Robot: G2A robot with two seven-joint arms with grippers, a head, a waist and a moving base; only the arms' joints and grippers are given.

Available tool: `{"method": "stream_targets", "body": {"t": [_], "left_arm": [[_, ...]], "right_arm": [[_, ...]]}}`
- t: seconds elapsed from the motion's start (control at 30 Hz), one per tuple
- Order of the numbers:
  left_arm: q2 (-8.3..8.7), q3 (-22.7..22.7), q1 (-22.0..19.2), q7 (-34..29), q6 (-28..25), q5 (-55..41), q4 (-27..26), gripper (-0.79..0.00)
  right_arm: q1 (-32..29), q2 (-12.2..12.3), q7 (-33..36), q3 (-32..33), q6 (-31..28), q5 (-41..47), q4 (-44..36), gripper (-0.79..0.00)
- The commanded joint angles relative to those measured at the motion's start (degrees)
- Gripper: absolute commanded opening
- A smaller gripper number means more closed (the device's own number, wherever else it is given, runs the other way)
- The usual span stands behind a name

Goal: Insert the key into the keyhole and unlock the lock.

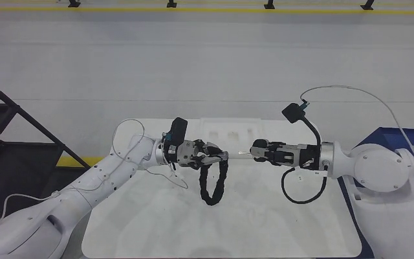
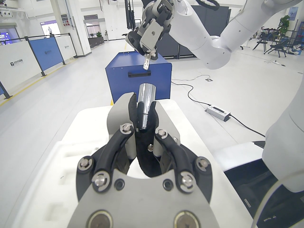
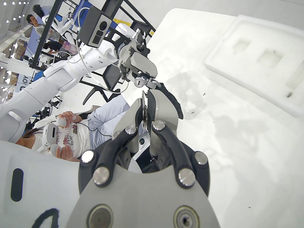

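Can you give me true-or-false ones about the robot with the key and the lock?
1. The left gripper holds the lock. True.
2. The key is already inside the lock. False: the key, held in the right gripper, is apart from the lock.
3. A black cable loop hangs from the lock. True.
4. The lock lies flat on the table. False: it is held up above the table.

Head of silver key (image 2: pixel 146 62) hidden inside right gripper (image 2: pixel 150 52) fingers. Base of chrome cylinder lock (image 2: pixel 146 93) buried between left gripper (image 2: pixel 142 103) pads. From above, gap between key and keyhole (image 3: pixel 139 82) small but clear
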Motion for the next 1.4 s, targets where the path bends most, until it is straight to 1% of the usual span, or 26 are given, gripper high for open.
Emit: {"method": "stream_targets", "body": {"t": [0.0,0.03,0.1,0.2,0.23,0.27,0.4,0.57,0.63,0.87,1.07,1.37], "left_arm": [[0.00,-0.1,0.2,-0.2,0.4,-0.1,0.0,-0.785],[-0.01,-0.4,0.9,-1.2,1.6,-0.9,-0.2,-0.785],[0.04,-1.2,1.9,-2.9,2.0,-2.2,-0.8,-0.785],[0.01,-2.7,2.6,-3.5,2.9,-2.0,-1.6,-0.785],[-0.08,-3.5,3.0,-1.0,4.4,-1.3,-2.7,-0.785],[-0.18,-4.0,3.9,2.2,4.6,-0.3,-3.1,-0.785],[-0.62,-4.8,4.6,9.1,9.1,8.7,-2.1,-0.785],[-1.22,-3.4,4.4,15.8,15.8,18.0,-1.0,-0.785],[-1.43,-2.5,4.2,17.6,17.6,19.7,-0.3,-0.785],[-2.15,0.9,2.6,19.7,19.7,21.1,1.4,-0.785],[-2.66,3.3,1.6,20.3,20.3,18.7,2.8,-0.785],[-2.78,6.6,0.2,20.1,20.1,14.8,3.2,-0.785]], "right_arm": [[-0.8,0.0,-1.6,-0.2,0.3,-0.4,0.0,-0.785],[-1.1,0.1,-1.9,-0.3,0.7,-0.8,-0.2,-0.785],[-1.3,0.3,-1.7,-0.3,1.7,-1.6,-0.8,-0.785],[-1.1,0.5,-0.7,-0.7,3.0,-2.6,-2.1,-0.785],[-0.9,0.6,-0.3,-0.9,3.6,-2.9,-2.6,-0.785],[-0.8,0.7,0.0,-1.1,4.1,-3.1,-3.1,-0.785],[-0.1,1.0,1.4,-2.1,5.5,-4.2,-5.7,-0.785],[0.5,1.4,2.1,-3.5,7.7,-7.4,-9.0,-0.785],[0.5,1.5,2.2,-4.1,8.7,-8.8,-10.3,-0.785],[0.6,1.9,0.9,-6.4,11.1,-15.0,-13.8,-0.785],[0.9,2.2,0.7,-8.5,12.7,-18.6,-14.8,-0.785],[1.8,2.5,1.4,-10.7,11.4,-22.2,-15.1,-0.785]]}}
